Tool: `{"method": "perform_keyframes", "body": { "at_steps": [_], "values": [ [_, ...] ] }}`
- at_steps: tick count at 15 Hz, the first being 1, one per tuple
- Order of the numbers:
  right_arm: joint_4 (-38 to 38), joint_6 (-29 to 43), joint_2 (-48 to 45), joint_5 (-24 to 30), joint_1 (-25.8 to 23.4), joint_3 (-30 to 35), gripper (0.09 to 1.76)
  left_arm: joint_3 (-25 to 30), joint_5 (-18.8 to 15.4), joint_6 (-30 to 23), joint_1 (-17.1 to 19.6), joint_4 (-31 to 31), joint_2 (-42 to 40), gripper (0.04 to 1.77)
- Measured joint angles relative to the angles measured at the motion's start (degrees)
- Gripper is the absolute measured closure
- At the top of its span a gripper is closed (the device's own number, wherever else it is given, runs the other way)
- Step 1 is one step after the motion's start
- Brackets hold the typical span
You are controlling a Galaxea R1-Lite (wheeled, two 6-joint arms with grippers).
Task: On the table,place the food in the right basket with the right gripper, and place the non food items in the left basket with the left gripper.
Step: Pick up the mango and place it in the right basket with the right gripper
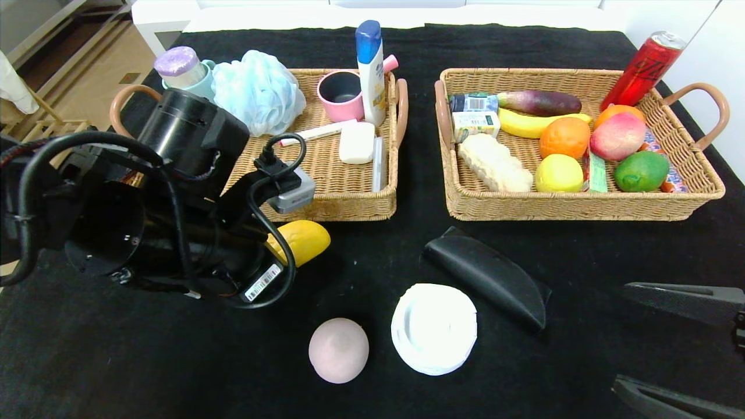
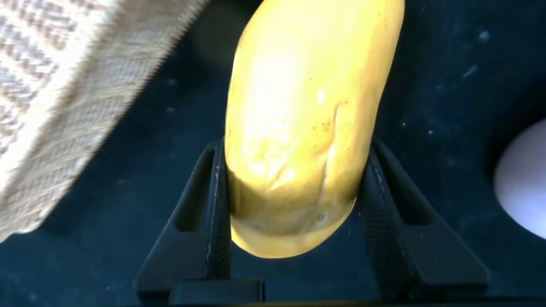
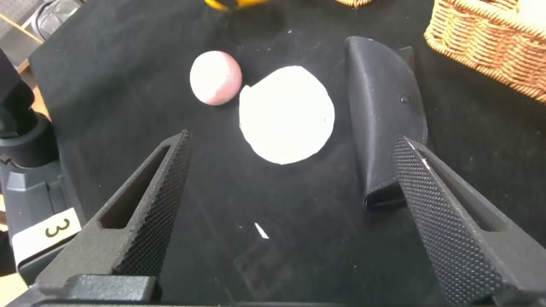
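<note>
My left gripper [image 2: 294,162] is shut on the near end of the yellow oblong loaf [image 1: 302,240], just in front of the left basket [image 1: 349,201]; the arm hides the jaws in the head view. On the black table [image 1: 174,361] lie the pale pinkish bun [image 1: 339,350], the white ridged tub [image 1: 434,327] and the black half-moon pouch [image 1: 489,276]. My right gripper [image 1: 621,336] stands open and empty at the near right, raised over the cloth, with the tub [image 3: 286,114] and pouch [image 3: 384,119] just beyond its fingertips. The right basket [image 1: 582,205] holds several fruits.
The left basket holds a shampoo bottle [image 1: 371,70], a pink cup [image 1: 340,93], a blue bath pouf [image 1: 259,90] and a soap bar [image 1: 357,142]. A red can [image 1: 643,70] leans at the right basket's far corner. The table's left edge drops to the floor.
</note>
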Motion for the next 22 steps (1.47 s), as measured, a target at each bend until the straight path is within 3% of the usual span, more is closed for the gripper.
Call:
{"method": "perform_keyframes", "body": {
  "at_steps": [3, 7, 15, 20, 22],
  "values": [
    [0.02, 0.37, -0.06, 0.01, 0.0, -0.11, 0.14, 0.11, -0.13, -1.02, -0.33, 0.0, -3.54, 0.9],
    [0.0, 0.39, -0.13, 0.0, 0.0, -0.11, 0.14, -0.94, -0.39, -7.39, -0.26, -0.62, -6.81, 0.9],
    [0.02, 0.37, -0.24, 0.01, 0.02, -0.22, 0.14, -10.41, -1.13, -13.48, 1.99, -3.27, -5.32, 0.9],
    [0.0, 0.39, -0.35, -0.07, 0.02, -0.3, 0.14, -15.21, -6.69, -14.93, 6.28, -8.29, -0.85, 0.91],
    [-0.05, 0.39, -0.37, -0.05, 0.0, -0.3, 0.14, -17.34, -7.39, -16.46, 7.08, -10.69, 1.12, 0.91]
  ]
}}
